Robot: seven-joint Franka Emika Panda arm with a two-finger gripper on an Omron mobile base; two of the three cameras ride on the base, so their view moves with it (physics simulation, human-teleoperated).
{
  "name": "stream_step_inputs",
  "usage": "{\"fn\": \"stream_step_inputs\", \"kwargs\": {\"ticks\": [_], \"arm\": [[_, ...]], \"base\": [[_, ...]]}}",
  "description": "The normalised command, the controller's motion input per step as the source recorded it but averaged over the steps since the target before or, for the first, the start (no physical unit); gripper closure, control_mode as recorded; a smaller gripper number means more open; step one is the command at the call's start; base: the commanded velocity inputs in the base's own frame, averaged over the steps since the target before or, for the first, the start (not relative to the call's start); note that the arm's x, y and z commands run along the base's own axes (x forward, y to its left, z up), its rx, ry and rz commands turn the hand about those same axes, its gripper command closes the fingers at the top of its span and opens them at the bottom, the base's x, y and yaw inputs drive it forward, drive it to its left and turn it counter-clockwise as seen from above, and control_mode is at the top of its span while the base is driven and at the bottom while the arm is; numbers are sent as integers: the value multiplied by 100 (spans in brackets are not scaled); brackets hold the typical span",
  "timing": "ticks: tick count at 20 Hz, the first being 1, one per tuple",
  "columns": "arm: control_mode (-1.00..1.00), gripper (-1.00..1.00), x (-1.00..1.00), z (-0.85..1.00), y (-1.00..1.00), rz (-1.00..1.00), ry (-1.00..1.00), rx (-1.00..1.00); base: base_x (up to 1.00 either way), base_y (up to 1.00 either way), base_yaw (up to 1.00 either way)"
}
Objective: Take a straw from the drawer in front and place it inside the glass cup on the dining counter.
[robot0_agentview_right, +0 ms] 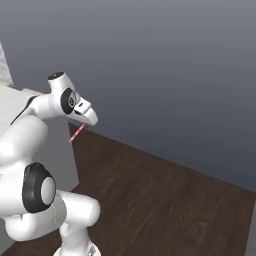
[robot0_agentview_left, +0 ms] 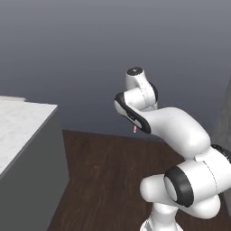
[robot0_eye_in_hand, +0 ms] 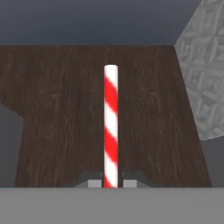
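My gripper (robot0_eye_in_hand: 111, 183) is shut on the straw (robot0_eye_in_hand: 111, 122), a red-and-white striped stick that points straight away from the hand over dark wood floor. In the right base view the straw (robot0_agentview_right: 76, 133) slants down and left out of the gripper (robot0_agentview_right: 81, 124), which is held high in the air. In the left base view just a short pink bit of the straw (robot0_agentview_left: 135, 129) pokes out below the forearm. A white marble-look counter (robot0_agentview_left: 18, 126) with grey sides stands at the left, apart from the gripper. The glass cup and the drawer are out of view.
Dark wood floor (robot0_agentview_right: 165, 190) spreads ahead, up to a plain grey wall (robot0_agentview_left: 90, 45). A grey patterned surface (robot0_eye_in_hand: 205, 78) rises at the right of the hand view. The counter's corner (robot0_agentview_left: 55, 107) lies left of the arm.
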Motion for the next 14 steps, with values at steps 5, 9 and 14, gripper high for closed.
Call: {"fn": "stream_step_inputs", "kwargs": {"ticks": [5, 9, 14], "arm": [[100, 100, 0, 0, 0, 0, 0, 0], [100, 100, 0, 0, 0, 0, 0, 0], [100, 100, 0, 0, 0, 0, 0, 0]], "base": [[100, 0, 20], [100, 0, 41], [100, -9, 57]]}}
